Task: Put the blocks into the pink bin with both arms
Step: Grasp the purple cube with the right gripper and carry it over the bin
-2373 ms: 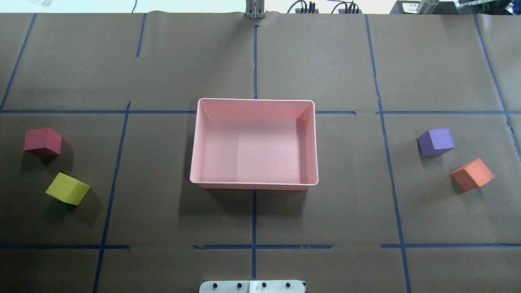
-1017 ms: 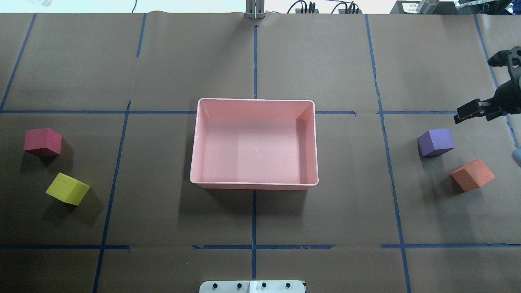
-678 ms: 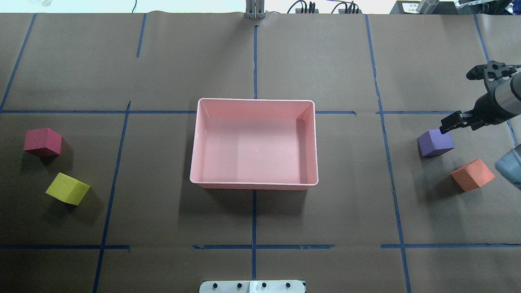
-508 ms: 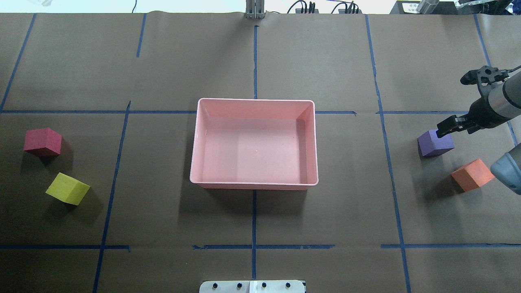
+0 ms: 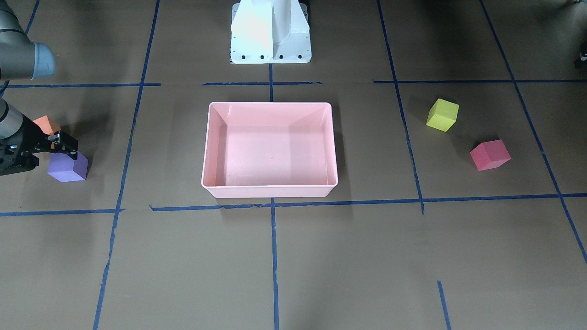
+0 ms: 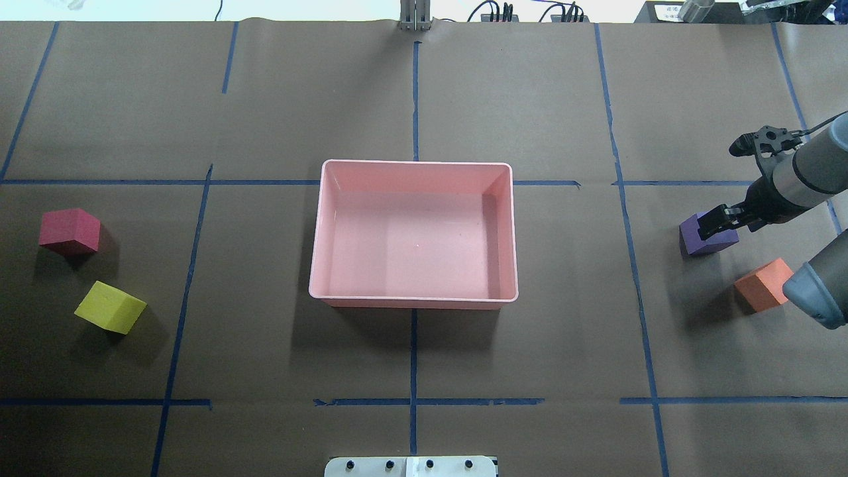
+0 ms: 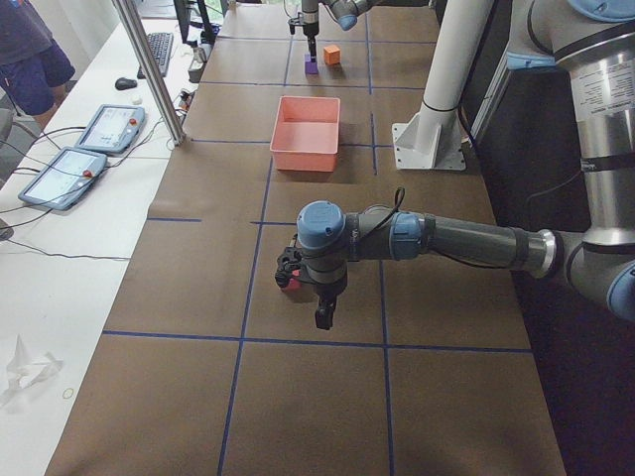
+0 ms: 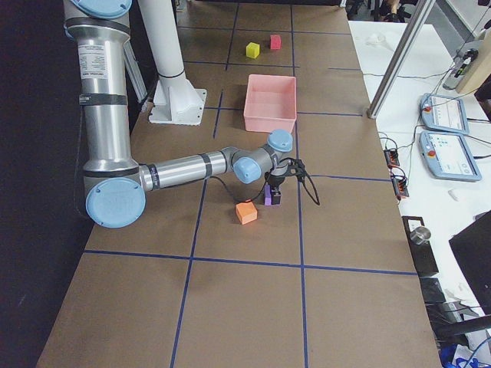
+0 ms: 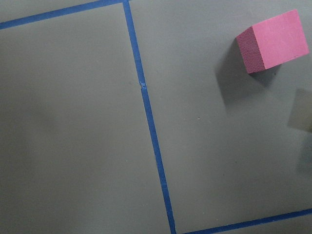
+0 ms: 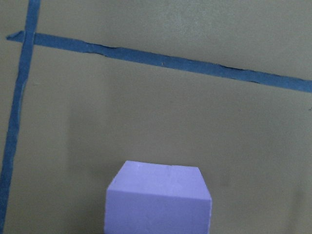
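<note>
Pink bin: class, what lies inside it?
Inside the pink bin only bare floor shows, nothing on it. Its near wall hides a thin strip of floor in the overhead view.

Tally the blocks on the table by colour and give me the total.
Orange block: 1
Purple block: 1
Red-pink block: 1
Yellow-green block: 1
Total: 4

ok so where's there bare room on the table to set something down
Bare: the wide strip between the pink bin and the white base plate, the far strip beyond the bin, and both its flanks. Crowded: the robot's right end, right gripper at the purple block by the orange block; its left end holds the red-pink block and yellow-green block.
</note>
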